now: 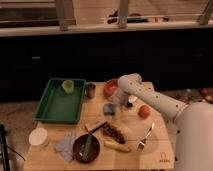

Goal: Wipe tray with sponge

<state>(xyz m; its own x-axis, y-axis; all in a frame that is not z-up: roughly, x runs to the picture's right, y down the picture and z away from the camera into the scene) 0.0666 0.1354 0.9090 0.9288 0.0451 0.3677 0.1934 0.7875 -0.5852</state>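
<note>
My pincer [116,107] hangs low over the middle of the wooden tabletop [160,150], just beside a small blue-grey sponge [108,108]; whether it is open or closed, or touching that object, I cannot tell. A pale green cup stands at the far end of the single tray [52,107], a green rectangle with a raised rim on the tabletop's left, well apart from the pincer. Between them stands one metal cup [90,90]. Two bowls show: an orange bowl [110,89] behind my arm and a dark bowl [86,147] near the front edge. Also here are one round red fruit [144,111], one fork [145,136], one white round tub [38,136] and one crumpled grey cloth [65,145]
</note>
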